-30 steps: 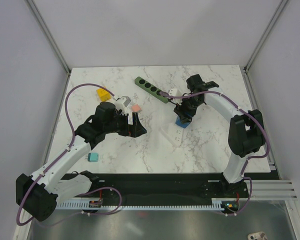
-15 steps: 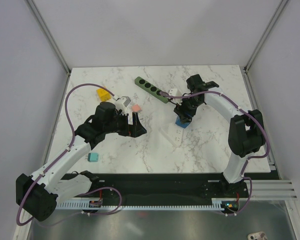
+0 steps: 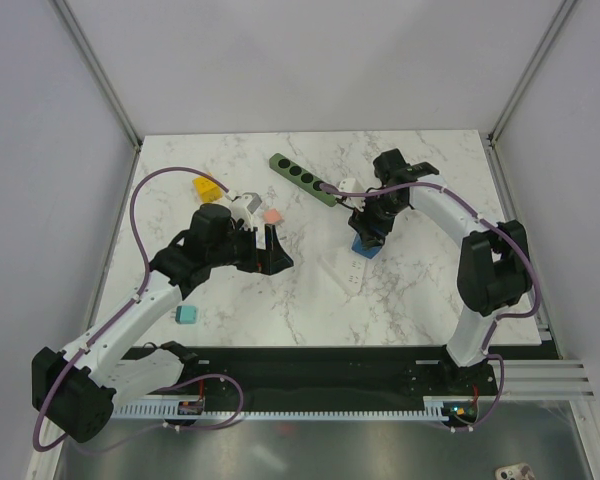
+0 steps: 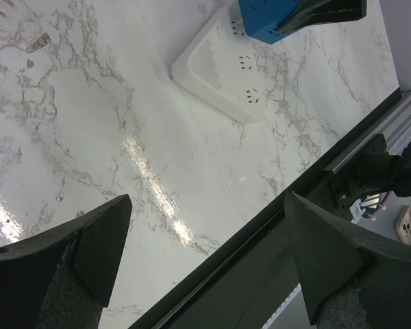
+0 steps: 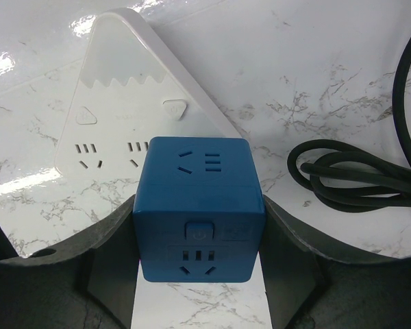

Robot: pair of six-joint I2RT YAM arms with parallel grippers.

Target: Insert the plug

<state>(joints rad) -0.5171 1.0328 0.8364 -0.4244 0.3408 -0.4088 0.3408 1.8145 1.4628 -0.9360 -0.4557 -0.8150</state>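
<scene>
Right gripper (image 3: 368, 232): jaws clenched on the two opposite sides of the blue cube adapter (image 5: 198, 205). The cube's visible faces carry socket openings and one small button.

Position of the held item: the cube is over one end of the white power strip (image 3: 345, 268), which lies flat on the marble table (image 3: 420, 290) right of centre. The right wrist view shows the strip's white surface beyond the cube, toward the upper left. Whether the cube's pins have entered the strip's sockets cannot be determined from any view.

Left gripper (image 3: 270, 250): jaws released wide, nothing between them, held above bare table left of centre. Its wrist view looks across at the white strip and the blue cube.

Other items noted: a green power strip (image 3: 302, 178) lies diagonally at the rear centre. A coiled black cable (image 5: 356, 178) lies just beside the right gripper. A yellow block (image 3: 207, 188), a pink block (image 3: 272, 216) and a teal block (image 3: 186, 314) lie on the left half.
</scene>
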